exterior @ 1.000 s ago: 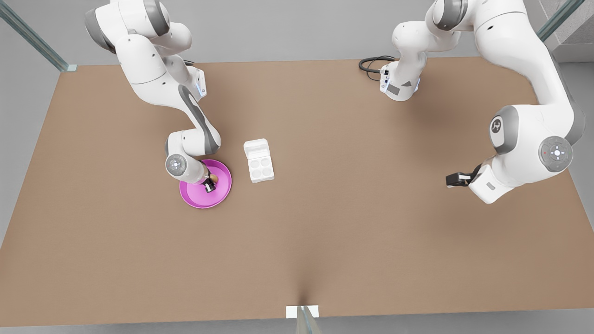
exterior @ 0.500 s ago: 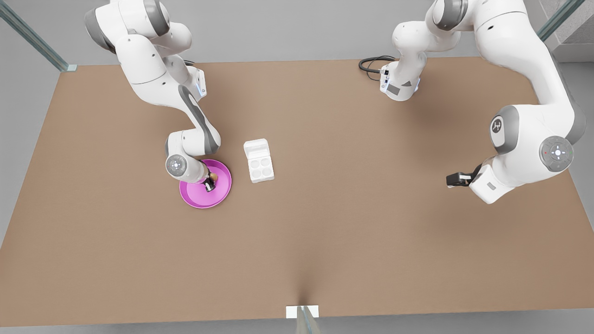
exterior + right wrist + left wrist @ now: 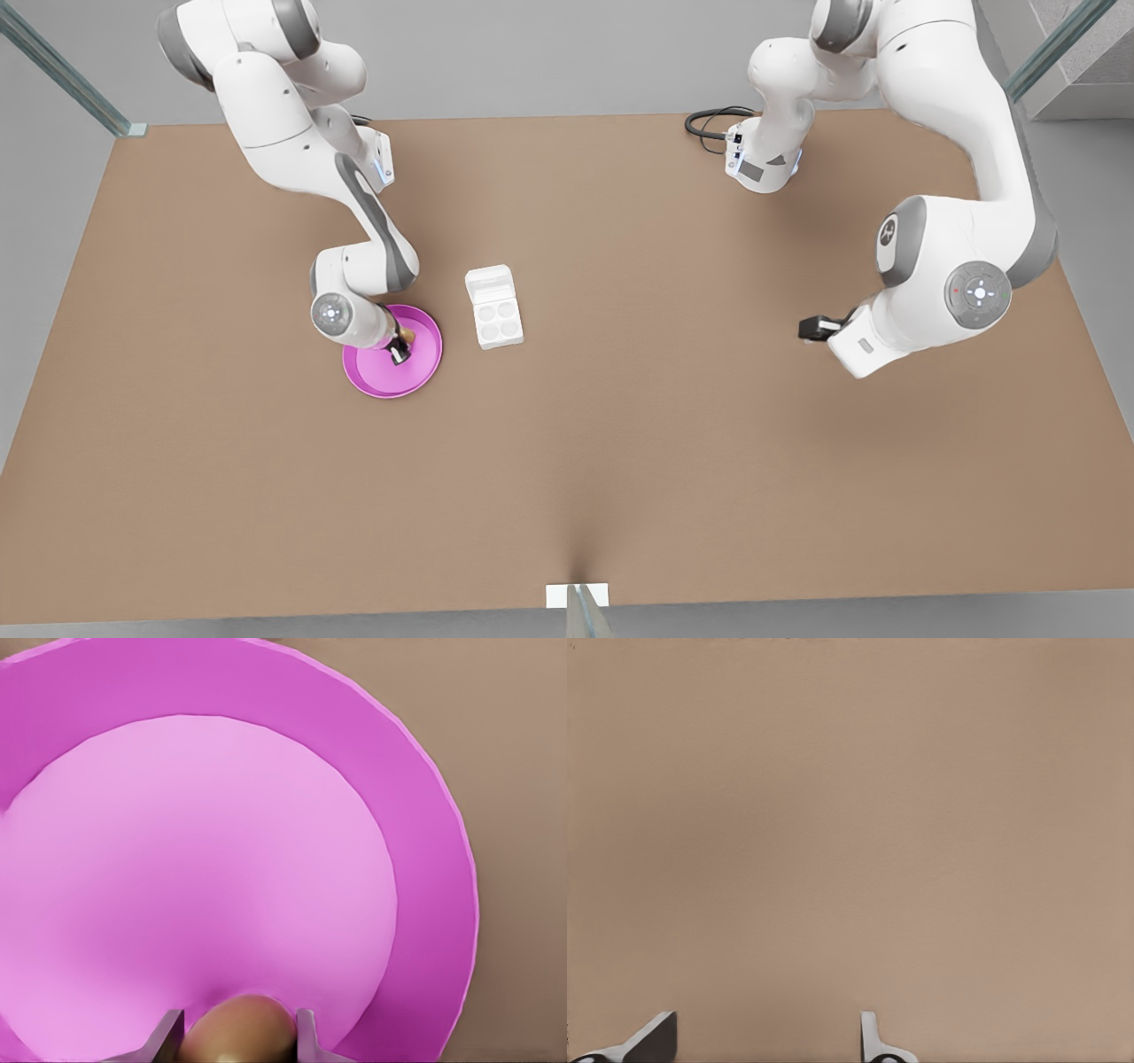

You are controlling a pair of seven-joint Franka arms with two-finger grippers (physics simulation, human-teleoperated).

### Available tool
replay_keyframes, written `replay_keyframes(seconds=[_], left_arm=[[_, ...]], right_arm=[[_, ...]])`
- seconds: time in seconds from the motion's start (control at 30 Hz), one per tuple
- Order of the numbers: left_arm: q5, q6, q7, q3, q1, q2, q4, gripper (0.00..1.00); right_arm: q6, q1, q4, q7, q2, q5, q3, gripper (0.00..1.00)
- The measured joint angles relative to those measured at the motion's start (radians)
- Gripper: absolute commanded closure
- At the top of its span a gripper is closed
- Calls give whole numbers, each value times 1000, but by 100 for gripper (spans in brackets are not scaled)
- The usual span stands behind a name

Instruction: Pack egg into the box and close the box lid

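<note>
sitting on the bare brown tabletop (image 3: 620, 443), the round pink plate (image 3: 416, 377) lies just beside the small white four-cup egg carton (image 3: 497, 322), whose plain white hinged lid (image 3: 489, 283) lies flat open on the side away from the camera; nothing stands between plate and carton. the right gripper (image 3: 400, 352) is down over the plate, its fingers (image 3: 168, 1038) clamped on either side of the tiny tan-brown egg (image 3: 239, 1032), which sits low over the plate's inner floor. the left gripper (image 3: 813, 329) hangs over empty table well apart from the carton, fingers (image 3: 651, 1038) spread. compared with half a second ago, the left arm has shifted toward the carton, while the right gripper stays at the plate.
</note>
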Motion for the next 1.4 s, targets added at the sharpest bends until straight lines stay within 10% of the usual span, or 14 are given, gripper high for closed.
replay_keyframes(seconds=[1.37,1.4], left_arm=[[-18,-111,115,63,-34,13,19,0],[-15,-118,132,63,-33,14,18,0]], right_arm=[[-57,261,155,-69,48,136,75,45],[-57,261,155,-69,48,136,75,24]])
